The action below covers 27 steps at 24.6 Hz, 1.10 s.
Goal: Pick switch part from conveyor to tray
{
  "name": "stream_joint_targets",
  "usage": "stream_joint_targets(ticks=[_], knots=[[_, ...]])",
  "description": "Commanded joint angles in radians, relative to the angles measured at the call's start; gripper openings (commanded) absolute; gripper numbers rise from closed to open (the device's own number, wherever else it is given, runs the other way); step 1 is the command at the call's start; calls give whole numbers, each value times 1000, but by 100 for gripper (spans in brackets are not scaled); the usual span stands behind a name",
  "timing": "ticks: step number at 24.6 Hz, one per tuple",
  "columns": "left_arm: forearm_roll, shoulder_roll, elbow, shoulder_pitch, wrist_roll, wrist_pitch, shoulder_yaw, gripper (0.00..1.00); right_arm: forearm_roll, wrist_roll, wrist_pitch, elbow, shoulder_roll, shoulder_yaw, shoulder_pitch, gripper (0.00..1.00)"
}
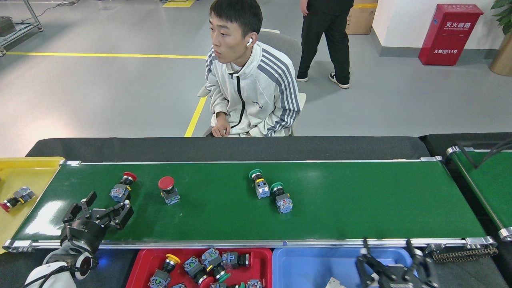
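While the left gripper [106, 204] hangs spread and empty over the conveyor [360, 200] by its near rail, the nearest switch part [121, 189] lies just beyond.

The right gripper [394, 250] gapes empty above the blue tray [304, 264]; the belt's right half lies bare, and the red tray [264, 260] holds parts.

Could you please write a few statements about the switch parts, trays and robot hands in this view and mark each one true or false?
1. Four switch parts lie on the conveyor. True: two red-capped, at and, and two green-capped, at and.
2. The left hand is shut on a switch part. False: it is open and holds nothing.
3. The red tray holds several switch parts. True.
4. The right hand is above the red tray. False: it is over the blue tray.
5. The yellow tray has nothing in it. False: one switch part lies there.
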Motion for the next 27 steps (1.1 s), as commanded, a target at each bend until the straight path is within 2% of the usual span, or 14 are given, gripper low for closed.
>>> stream_joint_targets(ticks=[1, 4, 7, 11, 14, 16, 20, 24, 27], knots=[[-4, 14, 71, -63, 36, 19, 0, 97, -2, -10, 1, 1, -7, -15, -3, 100], [-15, 17, 223, -143, 101, 60, -17, 87, -2, -10, 1, 3, -7, -16, -5, 100], [-20, 21, 315, -192, 156, 71, -78, 65, -2, -10, 1, 3, -8, -16, -3, 100], [-18, 21, 321, -181, 160, 50, -90, 31, -2, -10, 2, 1, -7, -16, -3, 100], [-10, 21, 289, -154, 179, -13, -86, 18, -2, -6, 2, -2, -11, -19, -3, 100], [-10, 17, 183, -106, 206, -55, -86, 11, -2, -5, 2, -2, -28, -30, -3, 100], [-7, 23, -133, 86, 206, -131, -79, 11, -4, 0, 1, -6, -43, -50, -2, 100], [-3, 32, -521, 356, 200, -250, -78, 13, -33, 9, -16, -5, -49, -65, 0, 100], [-3, 26, -779, 549, 200, -346, -79, 18, -93, 20, -79, -5, -68, -82, -2, 100]])
